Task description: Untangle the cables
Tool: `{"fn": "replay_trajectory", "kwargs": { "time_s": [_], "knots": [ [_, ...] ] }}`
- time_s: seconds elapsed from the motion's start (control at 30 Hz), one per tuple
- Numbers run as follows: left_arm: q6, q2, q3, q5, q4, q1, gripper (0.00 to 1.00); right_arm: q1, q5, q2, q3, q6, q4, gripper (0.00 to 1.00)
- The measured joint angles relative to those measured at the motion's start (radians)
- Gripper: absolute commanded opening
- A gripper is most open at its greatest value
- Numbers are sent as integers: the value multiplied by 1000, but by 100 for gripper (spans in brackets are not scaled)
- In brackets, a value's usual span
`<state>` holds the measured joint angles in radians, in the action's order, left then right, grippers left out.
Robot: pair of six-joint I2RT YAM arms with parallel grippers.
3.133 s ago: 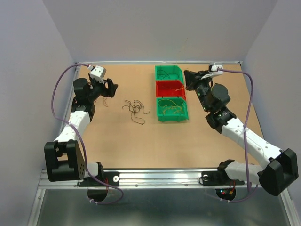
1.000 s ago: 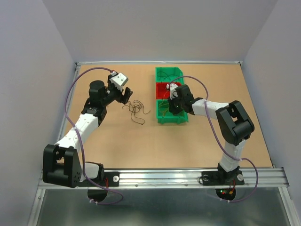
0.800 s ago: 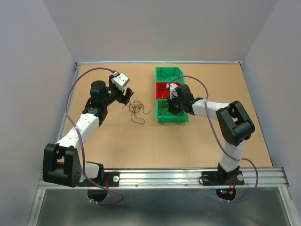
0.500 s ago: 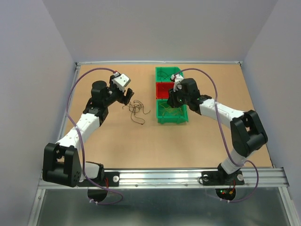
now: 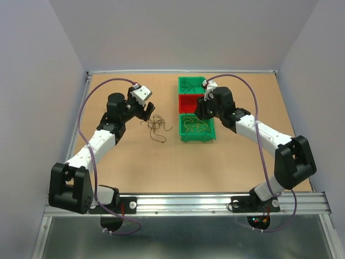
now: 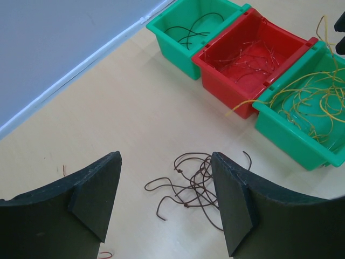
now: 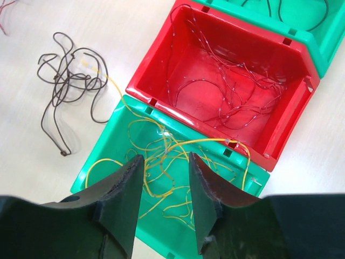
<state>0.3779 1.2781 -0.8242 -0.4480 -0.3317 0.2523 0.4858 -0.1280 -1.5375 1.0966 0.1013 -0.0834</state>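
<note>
A loose tangle of dark brown cables [image 5: 155, 125] lies on the table left of the bins; it also shows in the left wrist view [image 6: 197, 181] and the right wrist view [image 7: 70, 81]. Yellow cables [image 7: 161, 162] lie in the near green bin [image 5: 184, 135]. Thin reddish cables [image 7: 226, 102] lie in the red bin [image 5: 181, 108]. Black cables [image 6: 188, 32] lie in the far green bin [image 5: 180, 86]. My left gripper [image 5: 144, 111] is open and empty, just left of the tangle [image 6: 166, 178]. My right gripper [image 5: 200, 111] is open and empty above the near green bin [image 7: 165, 162].
The three bins stand in a row right of centre. One yellow strand [image 7: 108, 81] reaches over the near bin's rim toward the brown tangle. A short red strand [image 6: 63, 170] lies on the table by the left gripper. Walls close in the left, back and right.
My right gripper moved down into the near green bin, then rose and drew back toward the red bin. My left gripper moved right, up to the brown tangle.
</note>
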Motion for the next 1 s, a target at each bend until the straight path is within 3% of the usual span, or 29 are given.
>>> {"fn": "replay_trajectory", "kwargs": {
  "time_s": [0.17, 0.3, 0.33, 0.7, 1.0],
  "knots": [
    [6, 3, 0, 5, 1, 12, 79, 0, 24, -30, 0, -1, 0, 49],
    [10, 3, 0, 10, 1, 21, 79, 0, 24, -53, -13, -8, 16, 14],
    [11, 3, 0, 11, 1, 22, 79, 0, 19, -53, -25, -9, 27, 1],
    [32, 24, 0, 38, 13, 60, 79, 47, -78, -175, -68, -84, 84, 1],
    [45, 27, 0, 60, 19, 78, 79, 66, -73, -332, 10, -152, 31, 1]
  ]
}}
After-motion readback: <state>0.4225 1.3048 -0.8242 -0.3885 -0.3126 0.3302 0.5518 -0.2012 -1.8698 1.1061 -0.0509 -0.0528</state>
